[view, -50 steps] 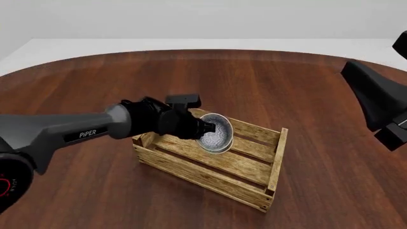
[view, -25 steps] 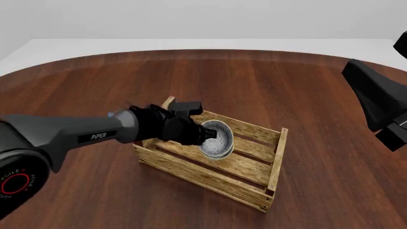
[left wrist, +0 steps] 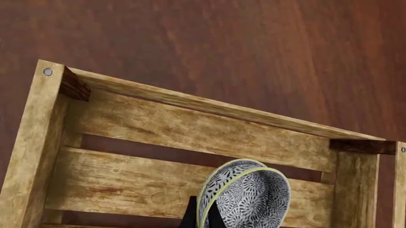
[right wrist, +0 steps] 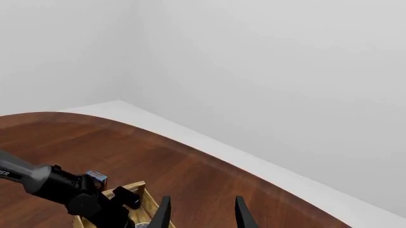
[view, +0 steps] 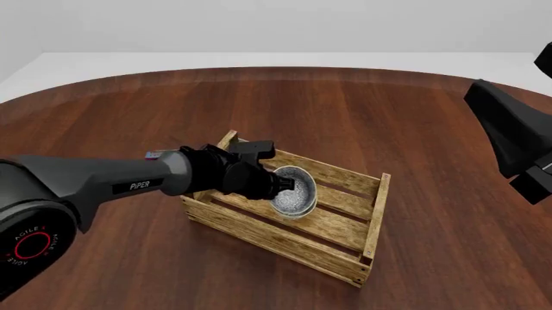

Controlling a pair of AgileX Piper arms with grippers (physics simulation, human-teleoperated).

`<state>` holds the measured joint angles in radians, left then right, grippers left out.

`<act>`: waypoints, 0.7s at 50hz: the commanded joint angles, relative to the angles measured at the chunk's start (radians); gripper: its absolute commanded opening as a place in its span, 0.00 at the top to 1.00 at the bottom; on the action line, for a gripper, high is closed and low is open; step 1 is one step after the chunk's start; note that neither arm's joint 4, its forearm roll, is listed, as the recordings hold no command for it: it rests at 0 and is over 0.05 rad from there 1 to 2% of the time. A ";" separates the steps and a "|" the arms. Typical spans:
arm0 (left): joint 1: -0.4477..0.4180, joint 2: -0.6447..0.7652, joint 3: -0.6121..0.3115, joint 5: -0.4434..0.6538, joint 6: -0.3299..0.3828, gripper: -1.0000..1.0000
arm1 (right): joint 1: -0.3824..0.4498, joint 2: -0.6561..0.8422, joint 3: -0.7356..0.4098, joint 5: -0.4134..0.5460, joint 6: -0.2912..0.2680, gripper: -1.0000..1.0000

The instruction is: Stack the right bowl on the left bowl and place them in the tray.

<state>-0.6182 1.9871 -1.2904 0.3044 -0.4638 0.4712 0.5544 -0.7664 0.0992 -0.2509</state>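
Note:
The grey patterned bowls [view: 296, 192] sit nested as one shape, tilted on edge, low inside the tray [view: 285, 236], a light-brown slatted wooden crate. My left gripper [view: 287, 185] is shut on their rim from the left. In the left wrist view the bowls [left wrist: 247, 194] show a yellow-green rim line, with the dark fingertips [left wrist: 190, 219] pinching that rim in front of the tray's far slats [left wrist: 190, 128]. My right gripper [right wrist: 203, 216] is open and empty, raised well above the table to the right of the tray.
The right arm [view: 513, 135] hangs at the right edge of the front view, above the round dark wooden table [view: 388, 110]. From the right wrist view I see the left arm [right wrist: 63, 187] and a corner of the tray [right wrist: 140, 202] below.
My left gripper has come down and a little right, carrying the bowls from above the tray's rim to inside it. The right arm has not moved.

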 commanded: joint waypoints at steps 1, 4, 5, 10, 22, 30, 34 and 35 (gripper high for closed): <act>-0.011 0.009 0.021 -0.024 -0.006 1.00 | -0.001 0.002 0.001 -0.002 0.000 0.00; -0.011 0.014 0.021 -0.024 -0.006 1.00 | -0.001 0.001 0.000 -0.002 0.000 0.00; -0.013 0.014 0.021 -0.024 -0.008 1.00 | -0.001 0.001 0.000 -0.002 0.000 0.00; -0.015 0.008 0.023 -0.017 -0.008 1.00 | -0.001 -0.001 0.000 0.000 0.000 0.00; -0.018 -0.010 0.032 -0.008 0.005 0.00 | -0.001 -0.009 0.000 0.005 0.001 0.00; -0.030 -0.045 0.048 0.001 0.002 0.00 | 0.002 -0.010 0.000 0.006 -0.001 0.00; -0.033 -0.098 0.065 0.014 0.007 0.00 | 0.004 -0.010 0.000 0.006 -0.002 0.00; -0.033 -0.105 0.067 0.017 0.009 0.00 | 0.004 -0.010 0.000 0.006 -0.002 0.00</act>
<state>-0.6353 1.9542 -1.2730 0.3214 -0.4390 0.4733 0.5435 -0.7672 0.1064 -0.2516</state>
